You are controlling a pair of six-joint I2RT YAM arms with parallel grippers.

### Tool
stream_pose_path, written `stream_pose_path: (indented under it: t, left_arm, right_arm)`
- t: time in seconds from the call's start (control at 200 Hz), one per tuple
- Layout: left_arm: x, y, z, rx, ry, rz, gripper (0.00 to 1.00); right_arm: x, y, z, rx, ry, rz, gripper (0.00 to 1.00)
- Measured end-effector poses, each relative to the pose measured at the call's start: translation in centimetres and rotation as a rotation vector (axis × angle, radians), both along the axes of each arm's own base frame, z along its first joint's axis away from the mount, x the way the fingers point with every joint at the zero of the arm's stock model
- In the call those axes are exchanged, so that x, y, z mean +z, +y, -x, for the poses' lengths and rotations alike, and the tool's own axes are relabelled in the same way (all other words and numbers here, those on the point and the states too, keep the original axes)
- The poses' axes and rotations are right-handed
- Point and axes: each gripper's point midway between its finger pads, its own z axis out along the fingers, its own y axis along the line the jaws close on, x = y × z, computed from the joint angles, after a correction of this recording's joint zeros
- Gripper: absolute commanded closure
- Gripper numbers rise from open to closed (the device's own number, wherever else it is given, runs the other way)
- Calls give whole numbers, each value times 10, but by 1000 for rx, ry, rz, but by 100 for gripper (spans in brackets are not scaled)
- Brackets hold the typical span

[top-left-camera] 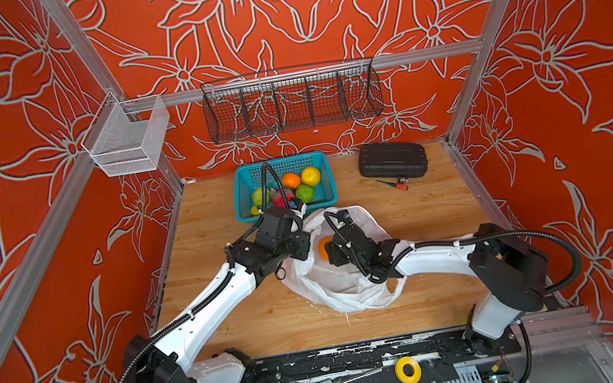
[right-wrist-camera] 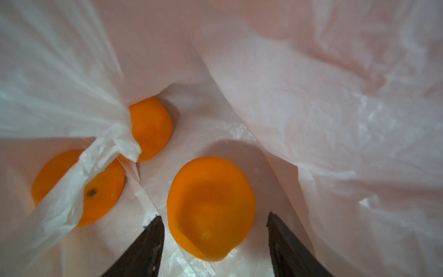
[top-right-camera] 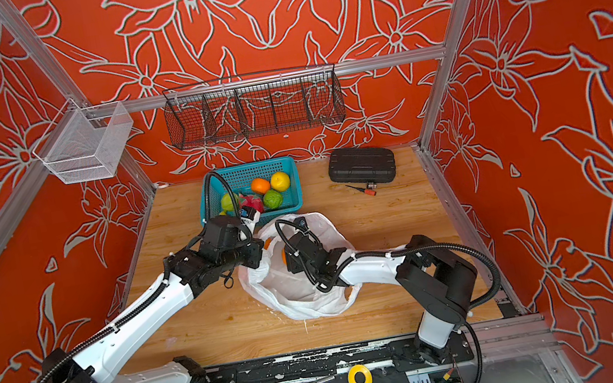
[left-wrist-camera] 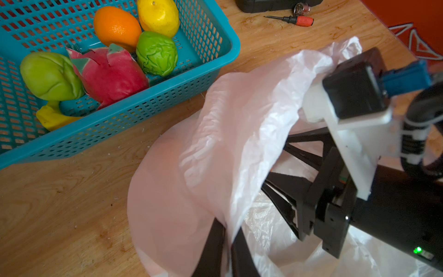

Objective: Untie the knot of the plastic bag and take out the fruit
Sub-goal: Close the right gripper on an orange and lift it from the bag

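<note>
Our left gripper [left-wrist-camera: 226, 251] is clamped on the rim of the plastic bag [left-wrist-camera: 215, 144], mouth held up mid table [top-left-camera: 407, 226], just in front of the basket [left-wrist-camera: 153, 105]. The right gripper [right-wrist-camera: 213, 215] is inside, jaws apart either side of the nearest orange [right-wrist-camera: 211, 199]. Looks light, squashy, dented, so we'd pinch across its middle. Roughly round, no real long axis.

A: Pose of the left arm [top-left-camera: 205, 302]?
B: Extended diagonally toward centre; left gripper [left-wrist-camera: 226, 227] pressed closed.
A: And the right arm [top-left-camera: 434, 259]?
B: Elbow folded, forearm reaching inward, wrist pitched down; right gripper [right-wrist-camera: 213, 215] fingers [right-wrist-camera: 148, 247] spread apart.
</note>
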Motion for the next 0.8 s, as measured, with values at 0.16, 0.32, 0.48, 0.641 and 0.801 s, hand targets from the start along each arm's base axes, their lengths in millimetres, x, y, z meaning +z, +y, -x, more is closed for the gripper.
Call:
stream_pose_path:
  t: [0.16,0.32,0.48,0.641,0.801]
  left_arm:
    - [-2,-1,0,-2,7,-2,90]
    - [-2,-1,0,-2,5,-1,90]
    - [-1,0,0,-1,3,1,90]
    - [-1,0,0,-2,3,1,90]
    - [-1,0,0,-1,3,1,90]
  right_arm:
    - [-11,-9,-13,-77,59,-68,15]
    - [-13,1,-17,-61,86,-93,12]
    - [-14,15,-9,-5,95,-110,5]
    - [-34,22,-4,25,132,-85,6]
    - [-48,25,-4,40,154,-58,16]
